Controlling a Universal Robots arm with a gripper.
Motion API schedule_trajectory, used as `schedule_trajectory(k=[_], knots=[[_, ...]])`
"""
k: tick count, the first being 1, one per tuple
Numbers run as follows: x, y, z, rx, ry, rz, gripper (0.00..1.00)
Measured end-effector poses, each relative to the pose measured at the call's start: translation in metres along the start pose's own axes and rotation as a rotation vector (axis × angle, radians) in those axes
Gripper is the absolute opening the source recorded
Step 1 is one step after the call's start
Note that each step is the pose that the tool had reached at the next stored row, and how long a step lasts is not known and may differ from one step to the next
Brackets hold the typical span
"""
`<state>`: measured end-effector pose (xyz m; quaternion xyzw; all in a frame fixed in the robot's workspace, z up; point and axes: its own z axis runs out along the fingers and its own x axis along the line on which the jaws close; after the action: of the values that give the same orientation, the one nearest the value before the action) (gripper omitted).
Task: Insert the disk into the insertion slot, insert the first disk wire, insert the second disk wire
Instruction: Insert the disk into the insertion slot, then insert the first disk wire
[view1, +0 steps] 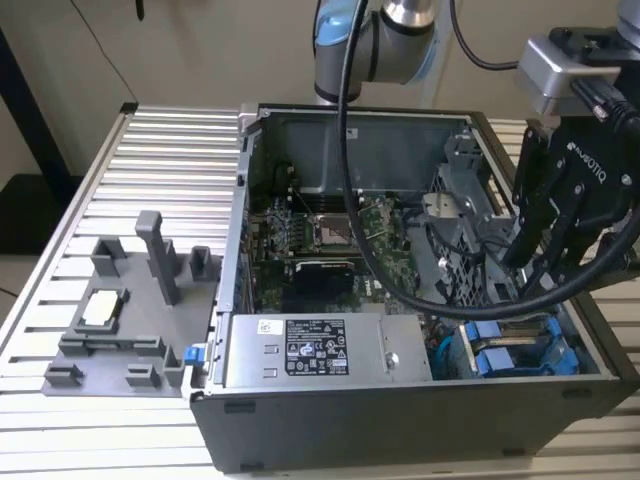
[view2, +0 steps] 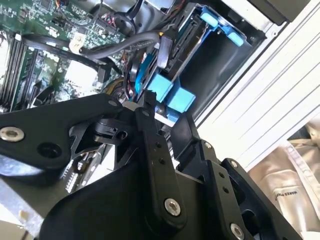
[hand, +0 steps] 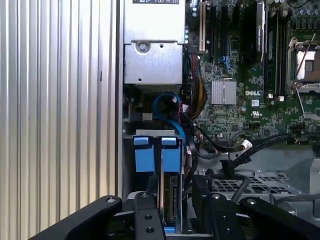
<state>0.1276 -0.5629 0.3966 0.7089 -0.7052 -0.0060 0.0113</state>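
Observation:
The disk (hand: 170, 192) stands edge-on in the grey drive cage, its blue tab (hand: 171, 152) beside the blue tab (hand: 144, 152) of another drive. In the exterior view both blue carriers (view1: 515, 352) sit in the insertion slot area (view1: 570, 330) at the case's front right corner. My gripper (view1: 525, 280) hovers just above that cage. In the first wrist view its black fingers (hand: 146, 215) stand apart on either side of the disk's edge, with a gap at one side. The second wrist view has the gripper (view2: 167, 112) over the blue tabs (view2: 161, 86). Blue and black wires (hand: 167, 100) loop beside the cage.
The open computer case (view1: 250, 200) lies on a ribbed aluminium table (view1: 150, 160). A silver power supply (view1: 320, 350) fills the case's near side and the motherboard (view1: 330, 235) its middle. A grey fixture block (view1: 120, 300) stands on the exterior view's left. Thick black cables (view1: 400, 270) hang from the arm.

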Motion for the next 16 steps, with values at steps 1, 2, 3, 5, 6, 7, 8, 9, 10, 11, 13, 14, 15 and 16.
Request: schedule_trajectory(k=[1,2,3,5,6,7,8,9,10,11,13,14,15,16], knots=[[-0.0002,0.001,0.0,0.0194,0.0001,0.0,0.41],[-0.0004,0.0018,0.0,0.0375,0.0002,0.0,0.41],[-0.0005,0.0024,0.0001,0.0554,0.0,0.001,0.41],[-0.0008,0.0032,0.0001,0.092,-0.002,0.001,0.41],[-0.0009,0.0035,0.0,0.1099,-0.0034,0.001,0.41],[-0.001,0.0039,0.0001,0.1281,-0.005,0.001,0.41],[-0.0011,0.0042,0.0001,0.1464,-0.0066,0.001,0.41],[-0.0012,0.0045,0.0001,0.165,-0.0084,0.001,0.41],[-0.0013,0.0046,0.0001,0.1819,-0.01,0.001,0.41],[-0.0013,0.0046,0.0002,0.201,-0.0115,0.0,0.41],[-0.0013,0.0046,0.0002,0.2232,-0.0128,-0.015,0.41],[-0.0013,0.0046,0.0003,0.2281,-0.0135,-0.025,0.41],[-0.0014,0.0046,0.0004,0.2327,-0.0145,-0.034,0.41],[-0.0014,0.0048,0.0006,0.237,-0.0151,-0.042,0.41]])
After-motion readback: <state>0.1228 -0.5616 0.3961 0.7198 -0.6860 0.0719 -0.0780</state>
